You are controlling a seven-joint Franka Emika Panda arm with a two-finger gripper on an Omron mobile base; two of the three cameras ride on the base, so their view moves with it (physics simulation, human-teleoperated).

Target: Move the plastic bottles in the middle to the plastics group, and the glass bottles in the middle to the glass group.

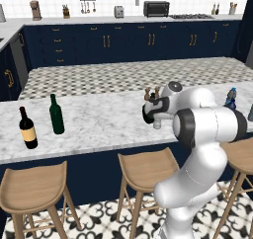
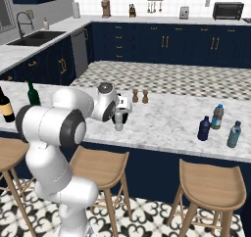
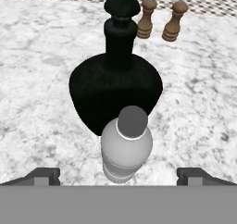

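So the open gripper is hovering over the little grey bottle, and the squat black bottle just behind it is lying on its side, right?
Not quite: the squat black bottle stands upright, as the hand view shows. The rest holds: the open gripper hovers over the little grey bottle.

light: even, bright, diffuse, no clear src | shadows: faint/soft on marble counter (image 1: 99, 119), none hard | glare: soft sheen on white arm (image 2: 49, 126) | blur: none, rendered, low-res jaggies | squat dark bottle (image 3: 115, 91) near-black, detail lost | edge distort: none seen
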